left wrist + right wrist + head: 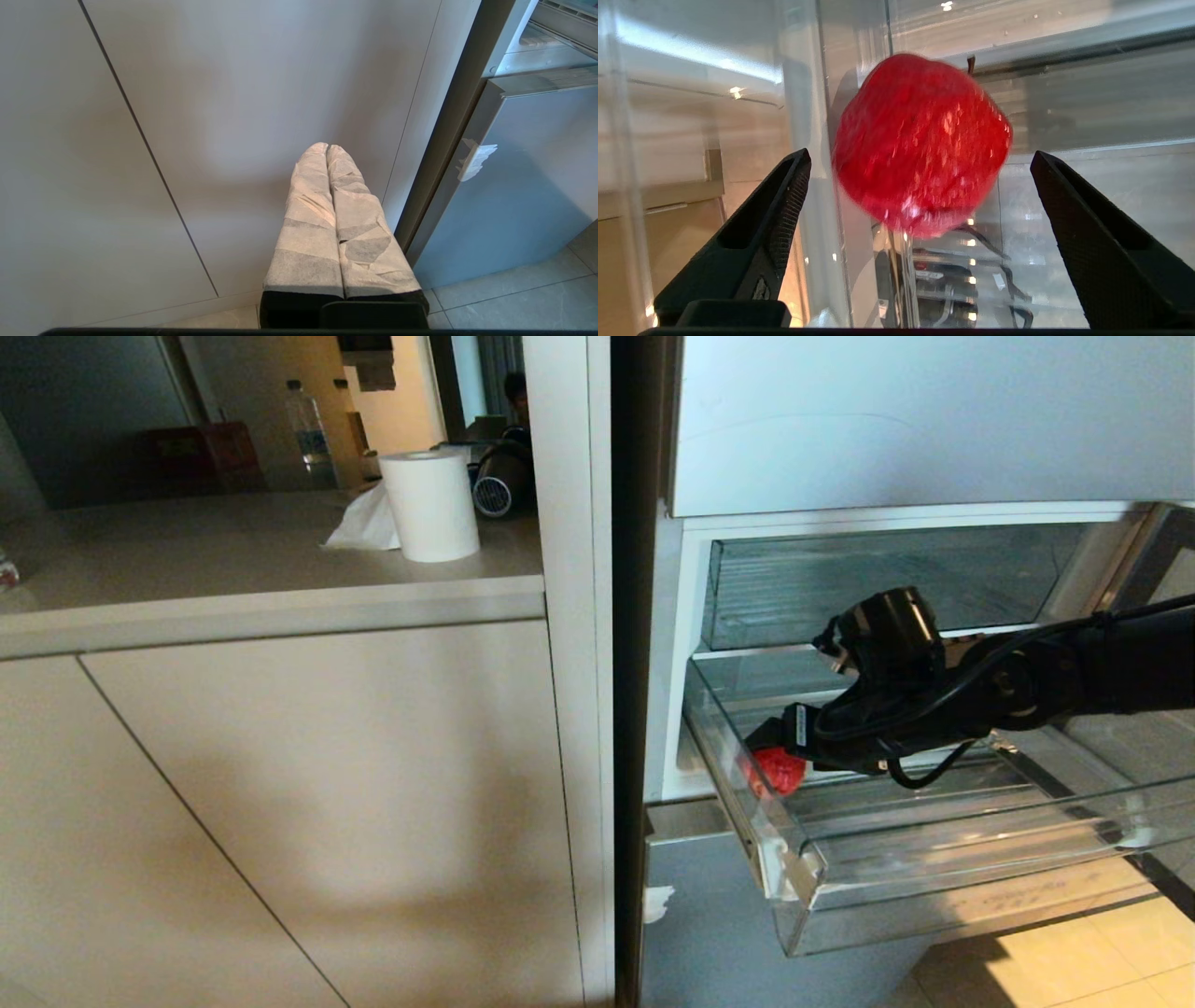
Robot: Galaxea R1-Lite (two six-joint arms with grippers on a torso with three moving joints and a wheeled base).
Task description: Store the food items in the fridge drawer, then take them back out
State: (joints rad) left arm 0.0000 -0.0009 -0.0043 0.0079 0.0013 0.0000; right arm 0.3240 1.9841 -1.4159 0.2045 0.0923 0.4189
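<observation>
- Head view: the right end effector (767, 747) reaches into the pulled-out fridge drawer (934, 887), at the drawer's left end near its side wall. A bright red food item (777, 771) sits just below the end effector, close against that wall. Whether it rests on the drawer's ribbed bottom cannot be told. A paper towel roll (429, 504) stands on the surface well to the left of the drawer.
- Left wrist view: the left end effector (327, 149) is parked facing the cabinet front, away from the drawer; its wrapped fingers (308, 219) are pressed together, holding nothing.
- Right wrist view: the black fingers (775, 224) stand wide apart, the red item between and beyond them, touching neither. It looks blurred, so it may be loose and moving.
- Judgement: this appears to be the release into the drawer. To do it well, the arm should back out with the fingers spread, without brushing the item or the clear wall.
</observation>
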